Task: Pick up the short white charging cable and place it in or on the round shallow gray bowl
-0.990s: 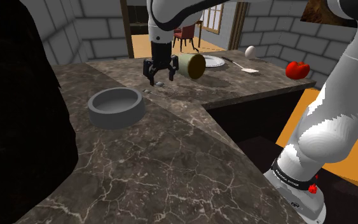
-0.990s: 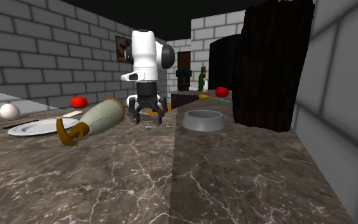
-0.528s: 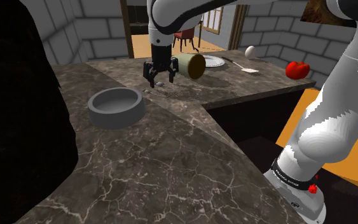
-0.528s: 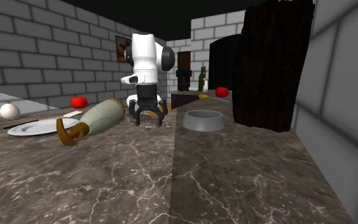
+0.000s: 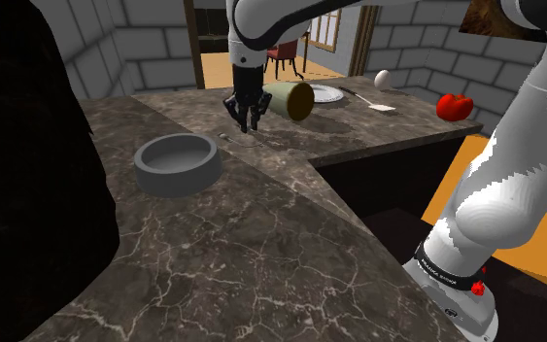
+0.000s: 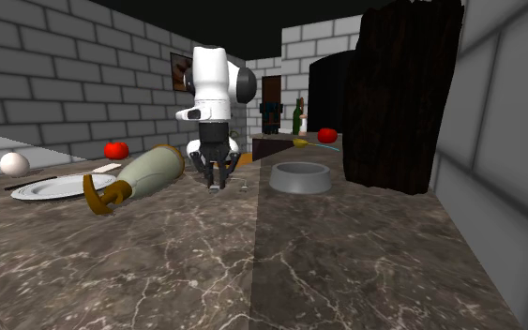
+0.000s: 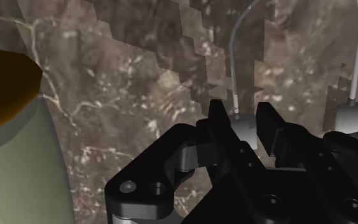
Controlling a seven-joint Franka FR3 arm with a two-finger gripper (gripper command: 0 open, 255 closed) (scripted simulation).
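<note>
Gripper (image 5: 248, 115) stands in the upper middle of the shoulder view, pointing down at the dark marble counter (image 5: 261, 233), its tips at or just above the surface. In the second exterior view the gripper (image 6: 217, 180) sits left of centre.

Tool state: in the wrist view the two fingers (image 7: 217, 124) are drawn close together and clasp the grey plug of the cable (image 7: 245, 130) between them. A thin pale wire rises from that plug away from the gripper (image 7: 242, 118) and curves round. A second plug (image 7: 347, 118) lies on the counter just beside the fingers.

Bowl (image 5: 176, 163): round, grey and shallow. It stands on the counter to the lower left of the gripper in the shoulder view, near it but apart. In the second exterior view the bowl (image 6: 299, 176) is right of the gripper.

Other items: an olive-green jug (image 5: 293, 99) lies on its side just right of the gripper in the shoulder view. Beyond it are a plate (image 5: 325, 94), an egg (image 5: 383, 78) and a red tomato (image 5: 453, 105).
</note>
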